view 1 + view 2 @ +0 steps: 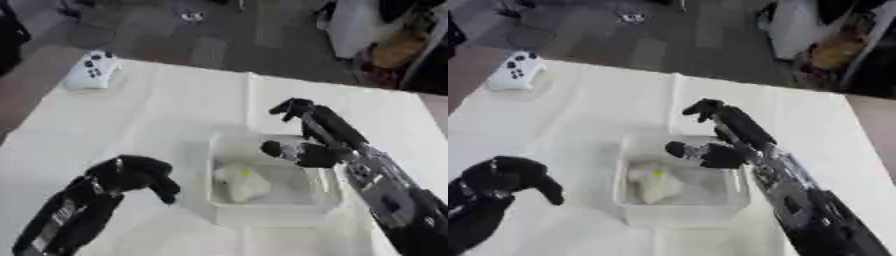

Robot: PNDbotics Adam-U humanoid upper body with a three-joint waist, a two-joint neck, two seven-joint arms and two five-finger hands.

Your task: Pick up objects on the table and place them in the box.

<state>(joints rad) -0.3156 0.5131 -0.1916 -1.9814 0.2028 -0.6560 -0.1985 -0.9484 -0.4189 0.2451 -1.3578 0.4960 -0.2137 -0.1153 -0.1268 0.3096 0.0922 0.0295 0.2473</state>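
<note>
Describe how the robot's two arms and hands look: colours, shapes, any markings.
Both arms are mostly black. The right hand has bulky rounded black fingers; behind it the forearm shows silver-grey metal segments at the wrist, then a black casing. The left hand is black and rounded too, and its forearm carries pale markings along the casing. No loose cables are visible.

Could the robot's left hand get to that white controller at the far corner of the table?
Probably yes: bare cloth lies between the left hand and the white controller, and the box sits off to the side.
</note>
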